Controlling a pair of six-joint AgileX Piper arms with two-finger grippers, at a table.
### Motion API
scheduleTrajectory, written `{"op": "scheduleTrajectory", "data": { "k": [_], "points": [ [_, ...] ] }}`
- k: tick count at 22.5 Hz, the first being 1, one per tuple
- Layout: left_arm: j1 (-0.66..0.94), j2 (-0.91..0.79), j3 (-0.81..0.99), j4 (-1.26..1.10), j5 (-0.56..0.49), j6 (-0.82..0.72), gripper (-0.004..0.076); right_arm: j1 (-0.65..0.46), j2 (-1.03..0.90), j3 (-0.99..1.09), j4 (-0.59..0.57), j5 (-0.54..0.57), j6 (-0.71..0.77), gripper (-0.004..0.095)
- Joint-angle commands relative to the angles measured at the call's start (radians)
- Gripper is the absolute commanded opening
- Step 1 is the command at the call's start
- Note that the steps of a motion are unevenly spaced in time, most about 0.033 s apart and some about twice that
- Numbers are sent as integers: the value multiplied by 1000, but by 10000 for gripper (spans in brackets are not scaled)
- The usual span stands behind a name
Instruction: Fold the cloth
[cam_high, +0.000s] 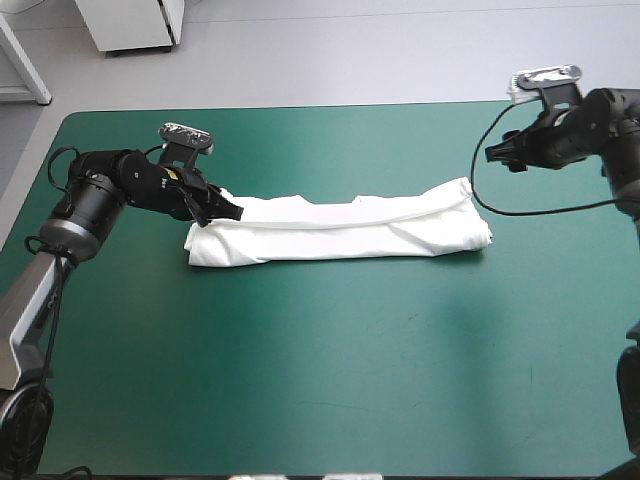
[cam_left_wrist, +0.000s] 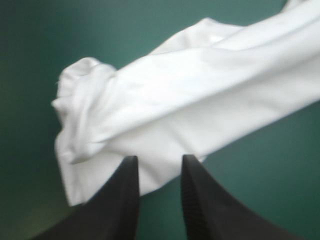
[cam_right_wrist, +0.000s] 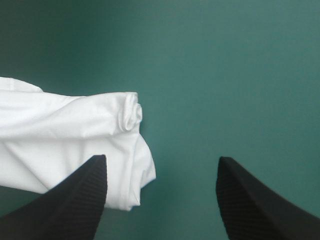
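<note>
The white T-shirt (cam_high: 340, 232) lies on the teal-green cover as a long folded band running left to right across the table's middle. My left gripper (cam_high: 232, 210) hovers above the band's left end. In the left wrist view its black fingers (cam_left_wrist: 125, 195) stand a narrow gap apart, open, with the T-shirt's (cam_left_wrist: 190, 95) edge just ahead of their tips. My right gripper (cam_high: 492, 152) hangs above and a little beyond the band's right end. Its fingers (cam_right_wrist: 85, 195) are partly open, and the rolled end of the T-shirt (cam_right_wrist: 65, 135) lies below, toward one finger.
Bare teal-green cover (cam_high: 330, 370) stretches from the T-shirt to the table's near edge, and a narrower strip (cam_high: 330, 150) lies behind it.
</note>
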Motion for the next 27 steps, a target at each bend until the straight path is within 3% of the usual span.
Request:
{"op": "scheduleTrajectory", "data": {
  "k": [1, 6, 11, 15, 17, 21, 27],
  "points": [
    [-6, -52, -35, -237, -26, 137, -13, -51, -134, 57, -8, -31, 15, 604],
    [-23, 0, -35, -509, -48, 315, -9, -79, -231, 207, -4, -48, 18, 592],
    [-150, 139, -39, -557, -132, 369, -9, -79, -240, 283, 16, -54, 21, 577],
    [-225, 266, -126, -523, -172, 363, -9, -79, -235, 283, 16, -70, 22, 577],
    [-242, 351, -207, -429, -167, 280, -9, -79, -210, 283, 25, -72, 22, 577],
    [-244, 484, -355, -283, -80, 167, -9, -79, -112, 283, 102, -84, -20, 577],
    [-244, 564, -391, -268, -27, 139, -9, -79, 48, 281, 196, -94, -91, 577]
  ]
}}
